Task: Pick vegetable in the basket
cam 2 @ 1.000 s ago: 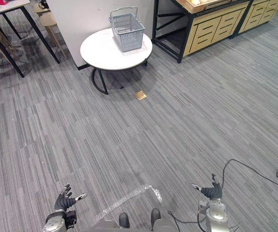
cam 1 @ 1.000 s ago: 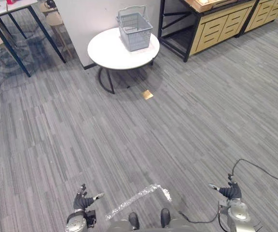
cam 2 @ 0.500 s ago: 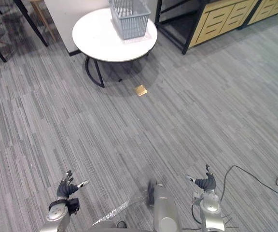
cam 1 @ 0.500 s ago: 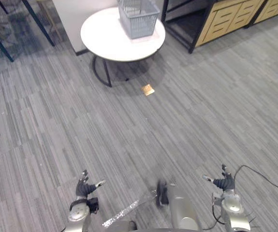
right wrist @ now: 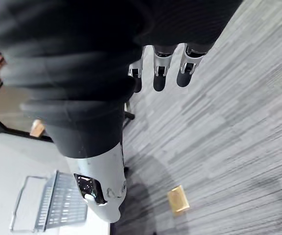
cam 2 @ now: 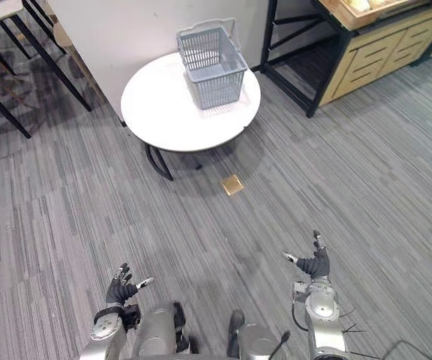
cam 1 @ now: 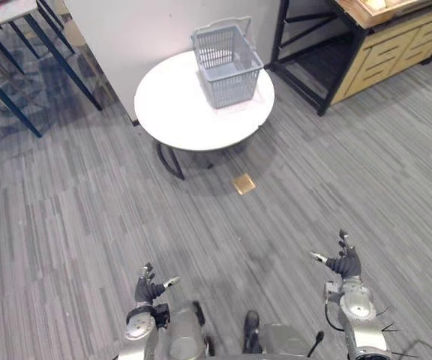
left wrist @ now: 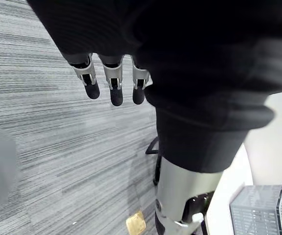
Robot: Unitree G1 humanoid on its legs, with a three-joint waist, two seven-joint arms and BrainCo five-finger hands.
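A grey plastic basket (cam 1: pixel 226 65) with its handle up stands on the far side of a round white table (cam 1: pixel 178 112); I see nothing inside it. Pale vegetables are in sight in a wooden crate at the top right edge. My left hand (cam 1: pixel 149 289) hangs low near the floor at the lower left, fingers relaxed and open, holding nothing. My right hand (cam 1: pixel 344 264) hangs at the lower right, also open and holding nothing. Both hands are far from the table. The left fingers (left wrist: pixel 112 85) and the right fingers (right wrist: pixel 159 73) show straight over bare floor.
A small tan square (cam 1: pixel 243 184) lies on the grey plank floor in front of the table. A dark-framed wooden drawer unit (cam 1: pixel 381 52) stands at the right rear. A white wall panel (cam 1: pixel 141 30) rises behind the table. Dark table legs (cam 1: pixel 13 67) stand at the far left.
The camera has shifted, so the table and basket now sit lower and more central in the picture. Both hands stay open and low.
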